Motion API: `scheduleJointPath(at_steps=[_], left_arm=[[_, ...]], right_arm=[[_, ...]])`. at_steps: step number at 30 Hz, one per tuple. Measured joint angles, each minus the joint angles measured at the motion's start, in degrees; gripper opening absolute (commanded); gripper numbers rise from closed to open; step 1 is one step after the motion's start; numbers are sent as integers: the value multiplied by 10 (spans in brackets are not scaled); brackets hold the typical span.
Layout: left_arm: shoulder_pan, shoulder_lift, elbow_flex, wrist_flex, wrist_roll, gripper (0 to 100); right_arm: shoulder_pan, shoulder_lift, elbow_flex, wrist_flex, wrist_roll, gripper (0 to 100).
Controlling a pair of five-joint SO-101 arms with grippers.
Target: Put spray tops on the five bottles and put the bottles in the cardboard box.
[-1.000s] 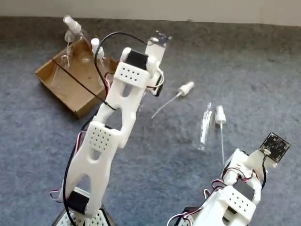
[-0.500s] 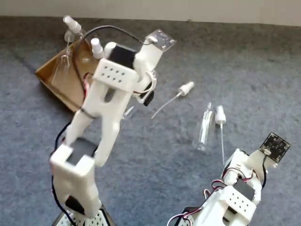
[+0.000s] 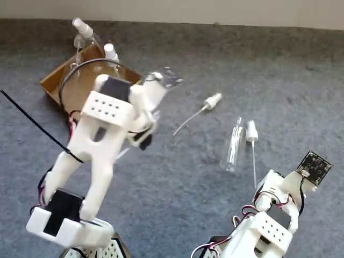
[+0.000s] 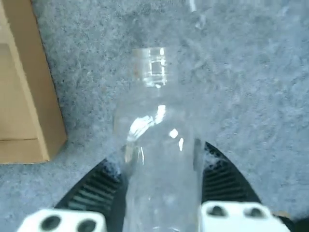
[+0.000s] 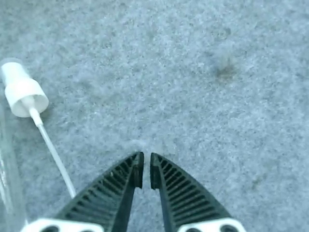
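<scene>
Nearest to me the right gripper (image 5: 146, 170) hangs low over the grey carpet (image 5: 217, 72). Its two black ribbed jaws are drawn together to a thin slit, with nothing between them. Its wrist view gives the fine detail: just beside it lies a white plastic spray top (image 5: 21, 92) with a thin dip tube, and close by is the glassy wall of a loose bottle (image 5: 7, 183). The high view gives the layout instead: this bottle lies flat and uncapped, with the spray top alongside it, but I cannot tell if they touch. A little farther, a second spray top (image 3: 212, 100) lies alone on the carpet, its tube pointing toward the left arm (image 3: 102, 134). The left wrist view shows the grip closely: the left gripper (image 4: 161, 181) holds a clear bottle (image 4: 157, 140) between its jaws. That bottle is round and transparent, with a threaded open neck and no top. Farthest is the cardboard box (image 3: 54, 86), brown and shallow, with two white-topped bottles (image 3: 111, 52) at its far edge
</scene>
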Motion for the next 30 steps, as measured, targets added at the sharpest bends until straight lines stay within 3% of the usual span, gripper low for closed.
scheduleJointPath(at_steps=[5,15,20,30], left_arm=[[-65,-1,100,-116,-69,27],[-71,-1,255,-282,-156,30],[-74,-1,295,-315,-193,149],[-76,-1,309,-318,-204,181]], right_arm=[[-1,0,0,0,0,34],[-27,0,0,0,0,34],[-31,0,0,0,0,34],[-31,0,0,0,0,34]])
